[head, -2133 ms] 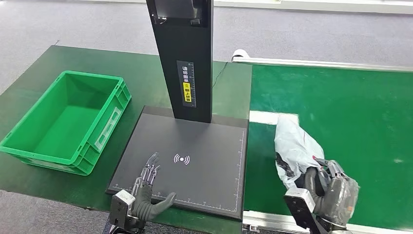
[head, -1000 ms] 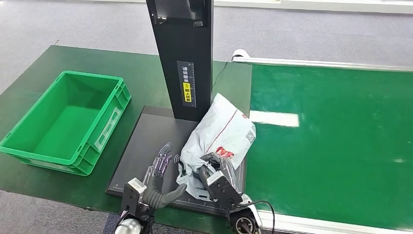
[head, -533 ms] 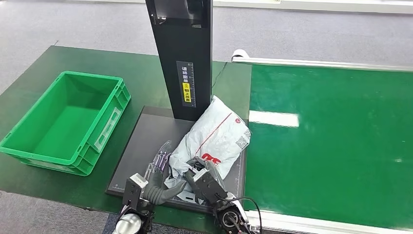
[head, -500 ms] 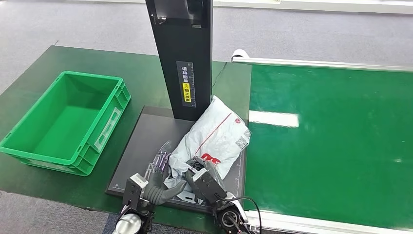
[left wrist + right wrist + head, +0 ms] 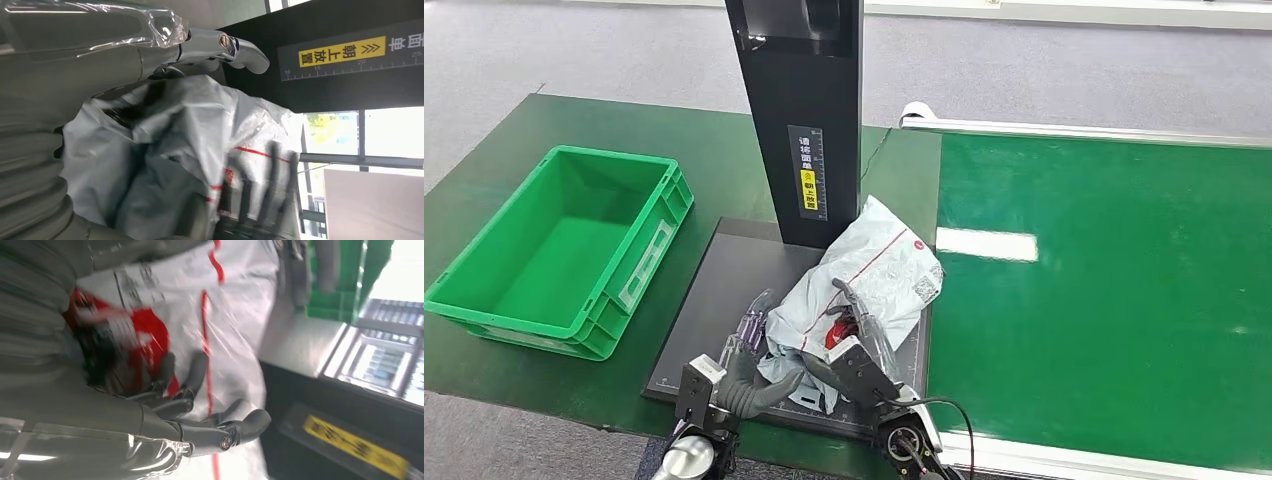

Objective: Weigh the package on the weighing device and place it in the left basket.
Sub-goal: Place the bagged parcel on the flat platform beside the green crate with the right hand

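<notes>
The package [image 5: 879,270], a crumpled grey-white plastic mailer with red print, lies on the black weighing platform [image 5: 719,285] in front of the scale's black column [image 5: 799,120]. My right hand [image 5: 856,335] rests on its near end with the fingers stretched out and apart; in the right wrist view these fingers [image 5: 200,427] lie loosely along the package [image 5: 235,305]. My left hand [image 5: 742,362] lies on the platform against the package's left edge, fingers straight. In the left wrist view the package [image 5: 200,140] bulges into the palm under the straight fingers [image 5: 225,45]. The green basket [image 5: 484,305] stands empty at the left.
The dark green table [image 5: 574,120] carries the basket and the scale. A bright green conveyor belt [image 5: 1124,300] with a metal rail [image 5: 1074,130] runs along the right side. Grey floor lies beyond.
My right hand carried the package from the conveyor onto the platform, and its fingers have uncurled from the package's near end. The left hand has stayed beside the package.
</notes>
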Controlling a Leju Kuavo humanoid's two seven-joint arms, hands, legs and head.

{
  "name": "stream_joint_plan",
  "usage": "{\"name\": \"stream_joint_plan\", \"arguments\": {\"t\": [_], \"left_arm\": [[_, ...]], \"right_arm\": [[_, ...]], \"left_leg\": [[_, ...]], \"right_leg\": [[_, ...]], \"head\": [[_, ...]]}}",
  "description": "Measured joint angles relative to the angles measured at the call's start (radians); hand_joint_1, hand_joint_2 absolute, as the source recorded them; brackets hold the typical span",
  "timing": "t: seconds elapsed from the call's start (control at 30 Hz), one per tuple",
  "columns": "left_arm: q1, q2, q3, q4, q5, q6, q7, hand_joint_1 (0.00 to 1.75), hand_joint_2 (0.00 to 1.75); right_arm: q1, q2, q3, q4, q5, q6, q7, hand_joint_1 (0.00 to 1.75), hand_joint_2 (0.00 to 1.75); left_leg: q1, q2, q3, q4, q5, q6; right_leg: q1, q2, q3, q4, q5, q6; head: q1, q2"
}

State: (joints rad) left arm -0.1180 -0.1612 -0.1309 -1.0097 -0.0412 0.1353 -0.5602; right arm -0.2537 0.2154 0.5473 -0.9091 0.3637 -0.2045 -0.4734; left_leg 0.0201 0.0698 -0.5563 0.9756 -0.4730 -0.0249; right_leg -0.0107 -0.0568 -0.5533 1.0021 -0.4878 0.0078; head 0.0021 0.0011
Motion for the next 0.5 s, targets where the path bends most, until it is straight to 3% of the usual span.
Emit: {"name": "stream_joint_plan", "arguments": {"t": [0.5], "left_arm": [[0.018, 0.007, 0.001, 0.005, -0.003, 0.007, -0.006, 0.00, 1.75]], "right_arm": [[0.108, -0.098, -0.054, -0.419, 0.162, -0.067, 0.059, 0.00, 1.75]], "left_leg": [[0.000, 0.000, -0.002, 0.000, 0.000, 0.000]], "right_leg": [[0.000, 0.000, -0.002, 0.000, 0.000, 0.000]], "head": [[0.000, 0.000]]}}
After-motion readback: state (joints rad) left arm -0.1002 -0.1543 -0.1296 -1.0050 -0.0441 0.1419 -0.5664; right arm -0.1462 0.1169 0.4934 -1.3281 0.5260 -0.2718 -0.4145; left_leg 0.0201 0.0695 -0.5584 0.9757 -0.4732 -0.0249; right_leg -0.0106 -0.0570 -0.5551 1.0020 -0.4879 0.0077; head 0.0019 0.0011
